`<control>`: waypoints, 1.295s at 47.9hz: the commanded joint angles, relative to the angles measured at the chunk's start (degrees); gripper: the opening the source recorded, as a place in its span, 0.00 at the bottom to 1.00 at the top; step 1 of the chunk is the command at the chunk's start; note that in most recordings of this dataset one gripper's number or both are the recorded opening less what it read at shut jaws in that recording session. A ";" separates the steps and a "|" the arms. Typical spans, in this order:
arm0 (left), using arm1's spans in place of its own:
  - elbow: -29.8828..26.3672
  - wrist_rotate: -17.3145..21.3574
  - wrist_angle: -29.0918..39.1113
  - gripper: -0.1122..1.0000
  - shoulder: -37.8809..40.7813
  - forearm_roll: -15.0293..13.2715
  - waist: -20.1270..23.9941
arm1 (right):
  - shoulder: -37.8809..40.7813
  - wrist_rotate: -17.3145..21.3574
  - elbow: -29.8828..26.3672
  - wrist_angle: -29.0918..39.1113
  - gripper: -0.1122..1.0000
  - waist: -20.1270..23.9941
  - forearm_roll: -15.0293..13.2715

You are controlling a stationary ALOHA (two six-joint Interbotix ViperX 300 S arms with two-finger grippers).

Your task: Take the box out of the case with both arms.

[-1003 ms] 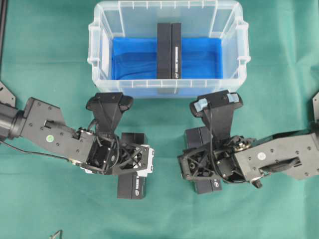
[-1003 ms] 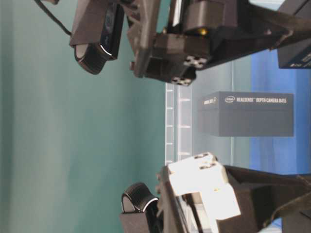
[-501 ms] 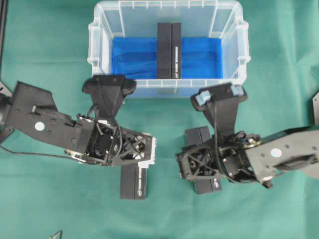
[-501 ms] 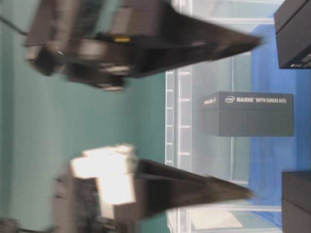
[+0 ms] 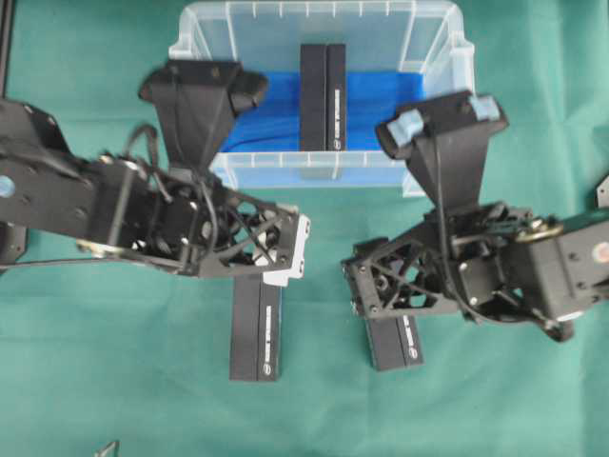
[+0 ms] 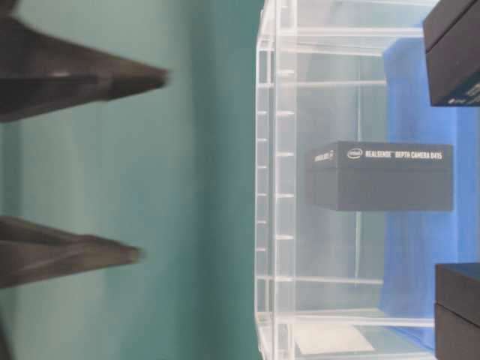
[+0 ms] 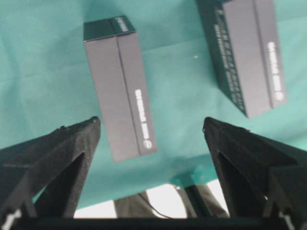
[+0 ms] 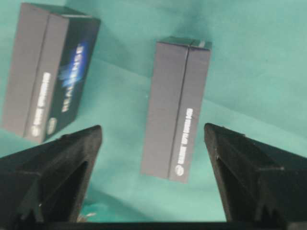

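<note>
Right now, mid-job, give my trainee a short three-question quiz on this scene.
1. True or false: the box is out of the case.
2. How many boxes lie on the cloth? A) one B) two C) three
3. Fill in: both the left gripper and the right gripper are ____.

Key: 1 false; 2 B, one on the left, one on the right; 3 open, holding nothing.

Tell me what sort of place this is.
Likely a robotics lab bench: two arms over a green cloth, a clear case holding a depth-camera box, and two more such boxes on the cloth.
</note>
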 commanded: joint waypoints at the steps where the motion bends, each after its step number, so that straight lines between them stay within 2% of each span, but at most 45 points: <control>1: -3.52 0.70 1.93 0.85 -1.49 0.53 0.18 | -1.67 -1.14 -4.13 1.85 0.91 -0.35 -0.26; 11: -8.53 2.99 6.24 0.85 -1.41 0.53 0.18 | -1.67 -4.04 -9.14 7.73 0.91 -0.79 -0.35; 20: -11.34 3.60 9.58 0.85 -1.23 0.70 0.35 | -1.67 -4.83 -11.43 9.14 0.91 -1.14 -0.88; 30: -11.07 3.60 9.93 0.85 -1.23 0.88 0.44 | -1.58 -4.83 -11.43 9.23 0.91 -1.14 -1.93; 44: -11.07 3.69 9.93 0.84 -1.32 0.79 0.35 | -1.58 -4.75 -11.43 9.23 0.91 -1.14 -1.67; 49: -10.99 3.87 10.11 0.84 -1.41 0.88 0.09 | -1.76 -4.92 -11.43 9.84 0.91 -1.14 -0.88; 55: -10.28 3.96 11.07 0.84 -2.46 0.79 -0.35 | -2.72 -6.59 -11.25 11.78 0.91 -1.05 1.49; 62: -7.29 3.25 13.62 0.84 -5.54 0.79 -1.23 | -5.19 -7.47 -9.93 16.70 0.91 -0.79 2.20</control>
